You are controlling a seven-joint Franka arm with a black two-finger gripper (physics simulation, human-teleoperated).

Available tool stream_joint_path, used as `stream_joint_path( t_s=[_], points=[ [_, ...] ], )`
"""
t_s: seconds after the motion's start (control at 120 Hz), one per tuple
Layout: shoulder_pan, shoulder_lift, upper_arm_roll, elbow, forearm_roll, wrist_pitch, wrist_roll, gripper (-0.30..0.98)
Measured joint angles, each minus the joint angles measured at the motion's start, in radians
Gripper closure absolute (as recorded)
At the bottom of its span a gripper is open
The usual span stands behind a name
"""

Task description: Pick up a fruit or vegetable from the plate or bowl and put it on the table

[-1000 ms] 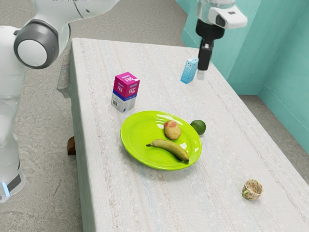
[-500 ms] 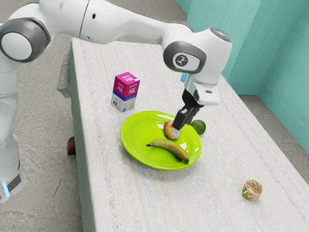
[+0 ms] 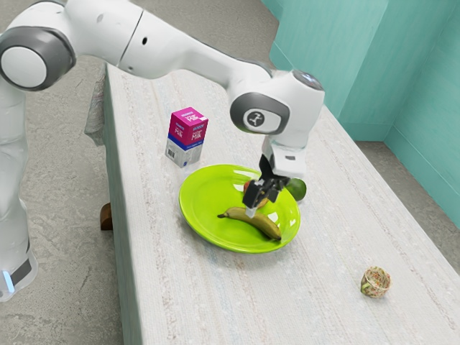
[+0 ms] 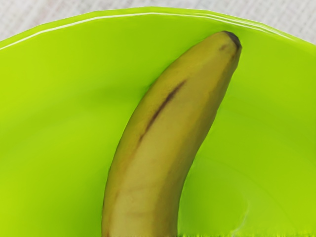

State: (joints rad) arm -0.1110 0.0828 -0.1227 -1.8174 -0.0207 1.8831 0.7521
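exterior view: the black gripper [image 3: 255, 208] points down over the bright green plate [image 3: 208, 228], right at the middle of the banana [image 3: 263, 221]. how far open the claw is, i cannot tell, nor whether it has hold of anything. the banana lies on the plate, its thin stem end toward the exterior view's left and its other end near the rim, on the exterior view's right. just beside it on the plate is a reddish and yellow fruit [image 3: 246, 185], partly hidden behind the claw.

wrist view: the banana runs up from below my hand, curved, with a dark streak along its skin and a dark tip near the plate's rim. a strip of pale woven cloth shows past that rim.

a round green fruit [image 3: 296, 189] sits just beside the plate, partly behind my hand. a pink and white milk carton [image 3: 188, 133] with a blue band stands upright near the plate. a small patterned cup-shaped thing [image 3: 375, 282] is well apart from it, toward the exterior view's right, on the cloth-covered table [image 3: 316, 302].
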Motion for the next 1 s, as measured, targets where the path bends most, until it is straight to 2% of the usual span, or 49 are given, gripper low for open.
stream_joint_path(
  t_s=[0.417, 1.0],
  points=[
    [-0.001, -0.006, -0.001, -0.076, 0.005, 0.073, 0.072, 0.0],
    [-0.001, -0.005, -0.002, -0.105, -0.001, 0.11, 0.112, 0.0]
  ],
)
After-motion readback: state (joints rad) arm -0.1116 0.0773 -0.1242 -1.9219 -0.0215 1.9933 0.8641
